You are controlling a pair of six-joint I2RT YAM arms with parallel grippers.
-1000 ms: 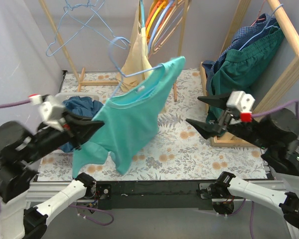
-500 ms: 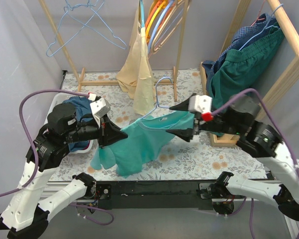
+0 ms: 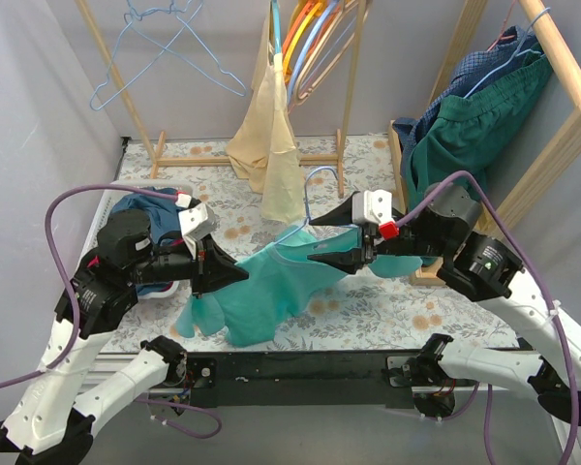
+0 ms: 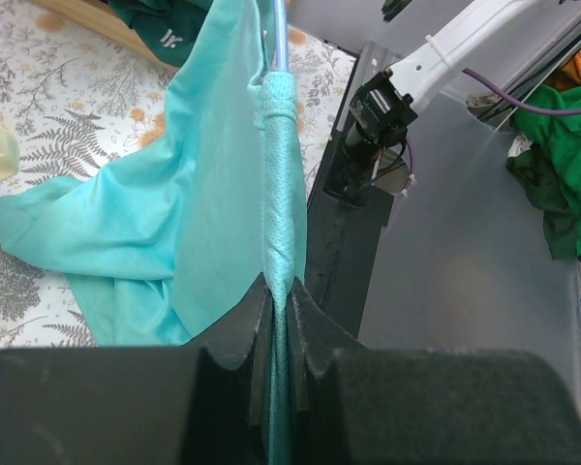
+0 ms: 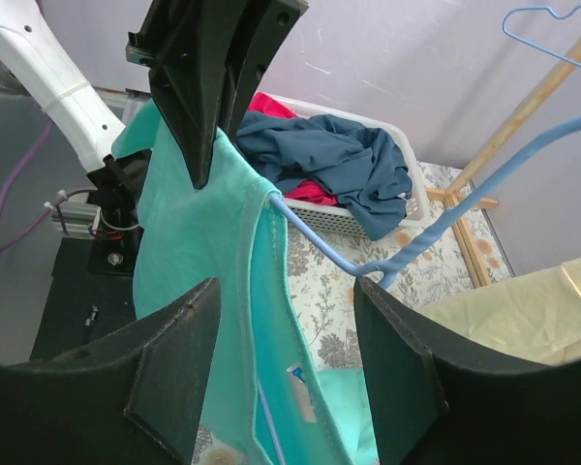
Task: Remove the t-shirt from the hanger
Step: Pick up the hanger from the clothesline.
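A teal t-shirt [image 3: 271,291] hangs on a light blue wire hanger [image 3: 313,184], well above the floral table. My left gripper [image 3: 234,274] is shut on the shirt's left shoulder seam; in the left wrist view the bunched fabric [image 4: 279,184] runs between the closed jaws, the left gripper [image 4: 283,291] pinching it, with the hanger wire [image 4: 280,34] emerging beyond. My right gripper [image 3: 321,239] is open around the collar area. In the right wrist view the right gripper [image 5: 286,320] straddles the shirt neckline [image 5: 271,291], with the hanger [image 5: 436,228] between its fingers.
A white basket [image 3: 140,208] of dark clothes sits at left, also in the right wrist view [image 5: 368,218]. A cream garment [image 3: 266,145] hangs from the back rack. A wooden rack with green and blue clothes [image 3: 474,107] stands right. Spare hangers [image 3: 165,48] hang behind.
The shirt and hanger came down a little, still well above the table. Both arms lowered and closed in; the right gripper reached the collar.
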